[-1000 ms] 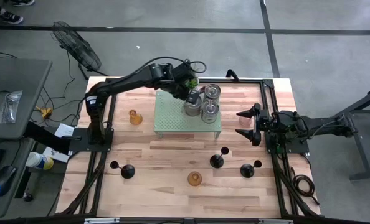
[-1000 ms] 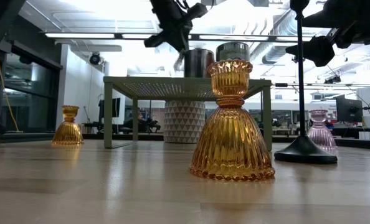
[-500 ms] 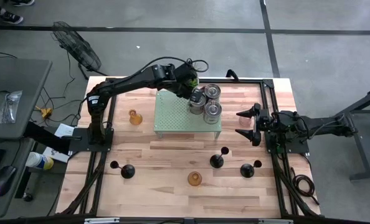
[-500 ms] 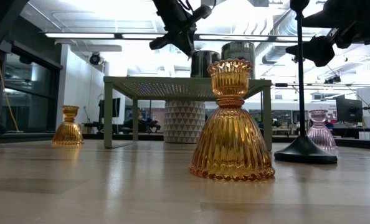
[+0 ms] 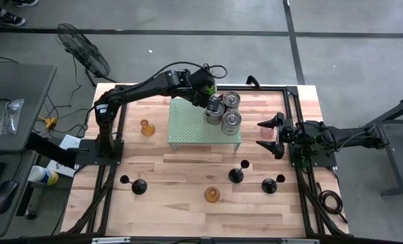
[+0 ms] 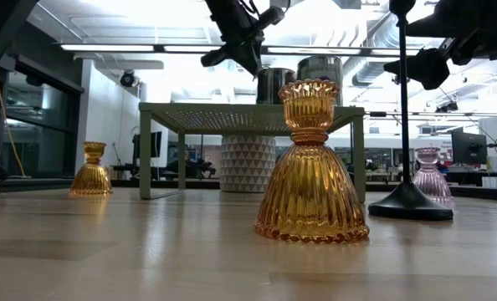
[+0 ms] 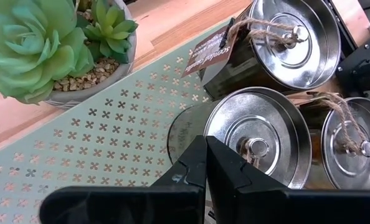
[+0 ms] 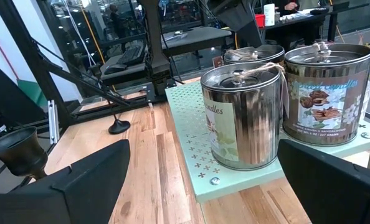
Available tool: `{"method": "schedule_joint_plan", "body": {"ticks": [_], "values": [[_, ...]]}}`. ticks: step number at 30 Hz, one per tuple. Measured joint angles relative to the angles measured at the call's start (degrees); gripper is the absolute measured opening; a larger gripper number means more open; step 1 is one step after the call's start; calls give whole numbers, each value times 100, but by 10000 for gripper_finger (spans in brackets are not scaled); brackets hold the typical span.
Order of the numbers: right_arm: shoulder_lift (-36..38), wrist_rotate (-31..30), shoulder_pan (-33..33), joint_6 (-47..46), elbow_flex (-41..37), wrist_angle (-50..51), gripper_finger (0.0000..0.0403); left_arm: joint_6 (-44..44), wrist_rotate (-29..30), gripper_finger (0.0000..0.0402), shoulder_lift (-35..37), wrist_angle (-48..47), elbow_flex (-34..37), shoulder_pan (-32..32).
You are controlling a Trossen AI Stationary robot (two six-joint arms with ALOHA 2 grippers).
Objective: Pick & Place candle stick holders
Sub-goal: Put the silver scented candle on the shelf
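Observation:
Three silvery tins with lids stand close together on the pale green perforated stand (image 5: pixel 195 125): one (image 5: pixel 215 112) nearest my left gripper, two others (image 5: pixel 232 99) (image 5: pixel 230 122) beside it. My left gripper (image 5: pixel 210 103) (image 7: pixel 205 142) is shut and slants down at the nearest tin's lid (image 7: pixel 256 146). Amber glass holders (image 5: pixel 146 127) (image 5: pixel 211 195) and black stemmed holders (image 5: pixel 237 175) (image 5: pixel 139 186) (image 5: pixel 269 184) stand on the wooden table. My right gripper (image 5: pixel 266 135) (image 8: pixel 203 180) waits open at the table's right edge, level, with nothing between its fingers. My left gripper's shut fingertips (image 7: pixel 203 149) stand at the rim of the nearest tin's lid (image 7: pixel 219 127), on the side toward the table's left. They slant down from the far left. I cannot tell whether they touch the rim. The tin stands upright on the stand.
A green succulent in a pot (image 7: pixel 42 50) stands behind the stand's far edge, right of its middle, under my left arm. A pinkish glass holder (image 5: pixel 264 146) sits just below my right gripper. Black frame rails (image 5: pixel 293 102) run along the table's sides. Bare wood shows at the near middle (image 5: pixel 181 210).
The nearest tin has slid a little along the stand toward the table's right, closing up against the other two tins, and stands upright as before. My left gripper followed it slightly and stayed shut. Over the last half second nothing moved.

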State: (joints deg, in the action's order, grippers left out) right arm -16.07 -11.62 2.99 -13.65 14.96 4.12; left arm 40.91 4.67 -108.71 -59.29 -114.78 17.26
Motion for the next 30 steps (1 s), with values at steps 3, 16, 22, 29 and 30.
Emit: {"method": "schedule_joint_plan", "body": {"ticks": [3,16,22,29,30], "values": [[1,0,2,-1,0,0,400,-13,-45,0,0,2,0,0],[2,0,1,-2,-1,0,400,-173,-135,0,2,-2,0,-2],[0,0,1,-1,-1,1,400,-378,-171,12,7,-85,0,-2],[0,0,1,0,-1,2,400,-923,-256,97,129,-229,4,-35],[2,-1,1,0,-2,0,400,-999,-192,114,153,-218,4,-42]]}}
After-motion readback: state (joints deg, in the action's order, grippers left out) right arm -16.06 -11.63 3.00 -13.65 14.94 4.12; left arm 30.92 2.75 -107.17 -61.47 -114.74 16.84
